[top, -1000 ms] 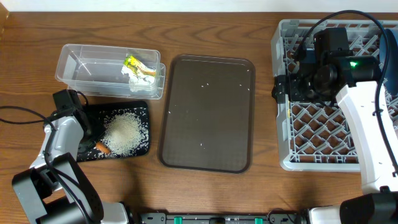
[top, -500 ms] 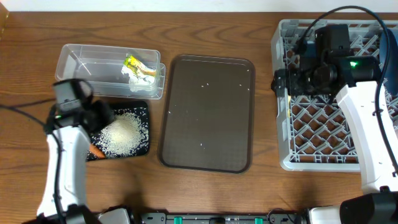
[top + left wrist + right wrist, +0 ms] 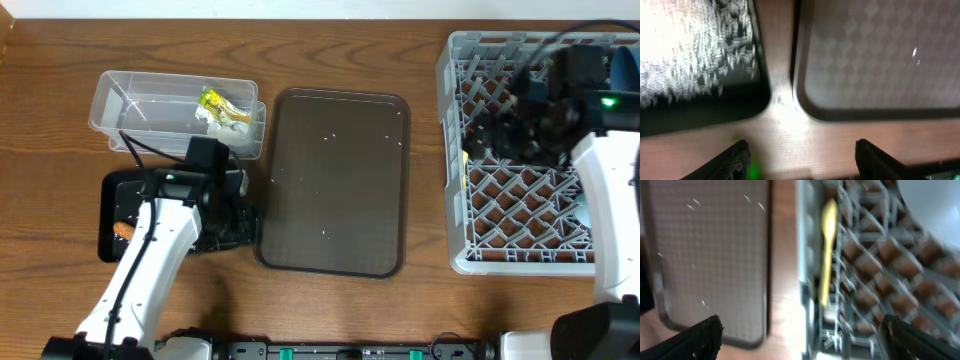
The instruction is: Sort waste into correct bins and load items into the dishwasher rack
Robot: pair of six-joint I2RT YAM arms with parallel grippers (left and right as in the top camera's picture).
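Note:
In the clear tub (image 3: 150, 105) lie the yellow-green wrapper (image 3: 211, 99) and the crumpled tissue (image 3: 222, 119). The black bin (image 3: 118, 205) holds the carrot (image 3: 123, 229) at its left end and rice (image 3: 695, 50), seen in the left wrist view. My left gripper (image 3: 240, 215) (image 3: 802, 157) hangs open and empty over the bare wood between that bin's right corner and the tray. My right gripper (image 3: 487, 140) (image 3: 810, 337) is wide open over the left edge of the grey dishwasher rack (image 3: 520, 225). The yellow spoon (image 3: 827, 245) lies in the rack.
The dark brown tray (image 3: 335, 180) (image 3: 880, 55) (image 3: 705, 255) lies in the middle with a few stray rice grains on it. A pale round dish (image 3: 935, 200) shows at the rack's far side. The left arm (image 3: 150, 260) covers the bin's right half.
The left arm has swung from the black bin's left end to its right corner, and its jaws have opened. The carrot now lies uncovered in the bin. The right arm shifted slightly right.

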